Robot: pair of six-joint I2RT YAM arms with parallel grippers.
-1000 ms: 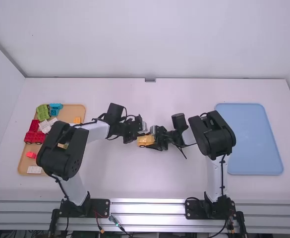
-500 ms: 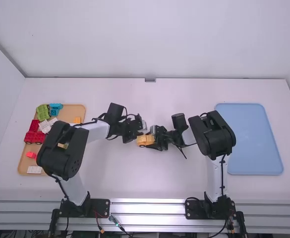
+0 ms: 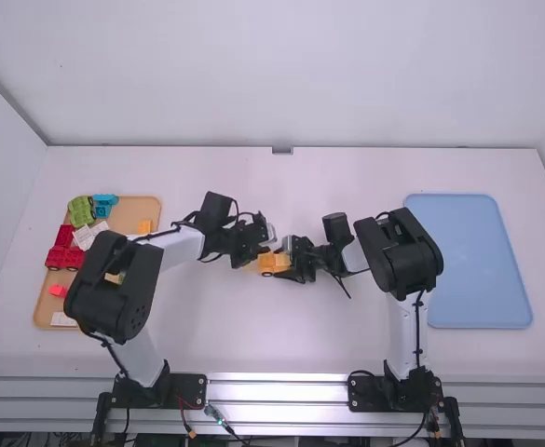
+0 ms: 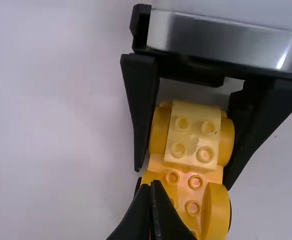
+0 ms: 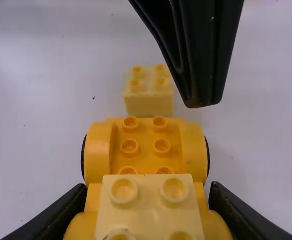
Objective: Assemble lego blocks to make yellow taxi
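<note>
At mid-table (image 3: 281, 326), pinches likely light, stiff taxi body (image 5: 146, 162) best by its sides with right gripper (image 5: 148, 190); holds left gripper (image 4: 152, 184) pressed together.

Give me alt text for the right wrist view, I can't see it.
The right gripper grips a yellow wheeled base from both sides, with a pale yellow block mounted on it. A second pale yellow block sits just beyond the base's far end, and the left gripper hovers above, its fingers closed.
</note>
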